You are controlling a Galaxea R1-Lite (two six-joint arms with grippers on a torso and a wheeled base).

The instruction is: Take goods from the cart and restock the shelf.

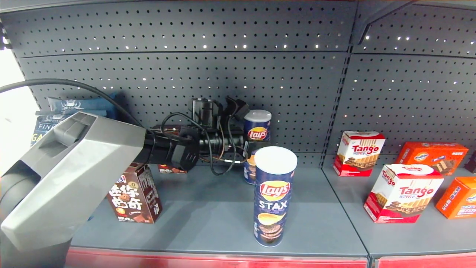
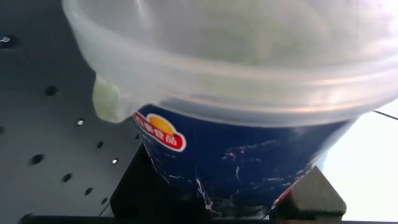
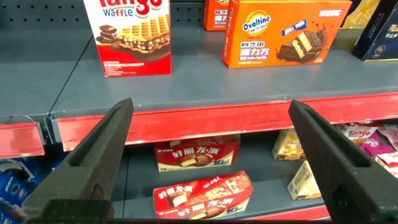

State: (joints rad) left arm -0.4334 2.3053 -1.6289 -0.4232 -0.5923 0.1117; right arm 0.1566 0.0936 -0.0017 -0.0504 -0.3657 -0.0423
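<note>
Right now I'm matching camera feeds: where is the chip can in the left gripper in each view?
Head view: held chip can near centre, standing near the back panel.
Left wrist view: the can close up, lid nearest the camera.
Right wrist view: faces the waffle box instead.
Shared landmark: the perforated back panel.

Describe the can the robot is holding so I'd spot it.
On the grey shelf, find the left pincer near the pegboard back. It grips a blue, white-lidded chip can, standing on the shelf, like the front can.
</note>
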